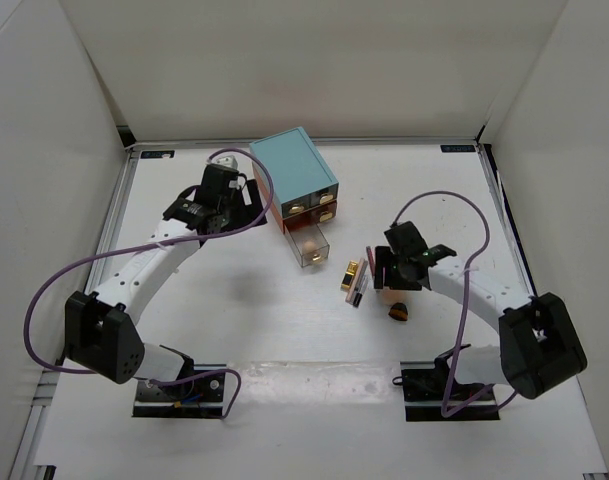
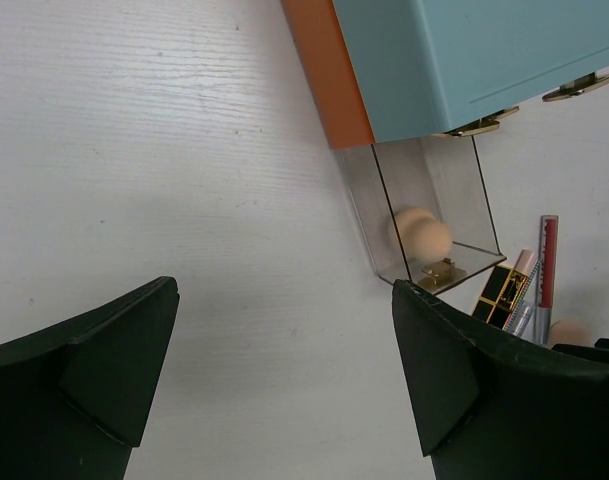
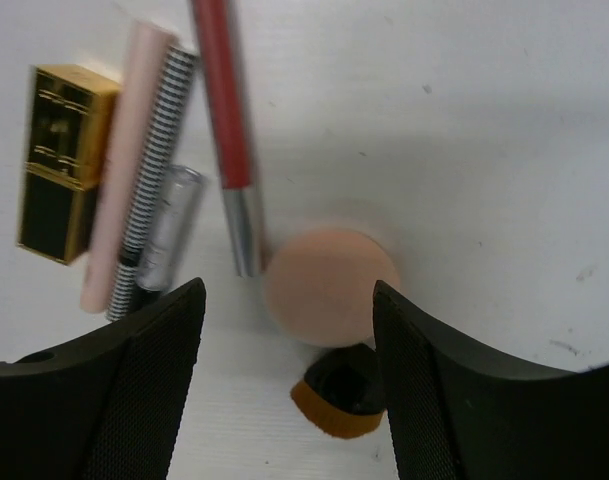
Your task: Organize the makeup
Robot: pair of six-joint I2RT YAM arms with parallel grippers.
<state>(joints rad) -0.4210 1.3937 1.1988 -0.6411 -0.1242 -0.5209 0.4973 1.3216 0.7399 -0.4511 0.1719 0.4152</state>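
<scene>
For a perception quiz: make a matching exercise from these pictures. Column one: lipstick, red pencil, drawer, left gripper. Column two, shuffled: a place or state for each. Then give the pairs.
1. lipstick
2. red pencil
3. drawer
4. left gripper

A. open above bare table
B. pulled out, a sponge inside
C. silver end beside the loose sponge
D. next to the pink stick

Pairs: 1-D, 2-C, 3-B, 4-A.
</scene>
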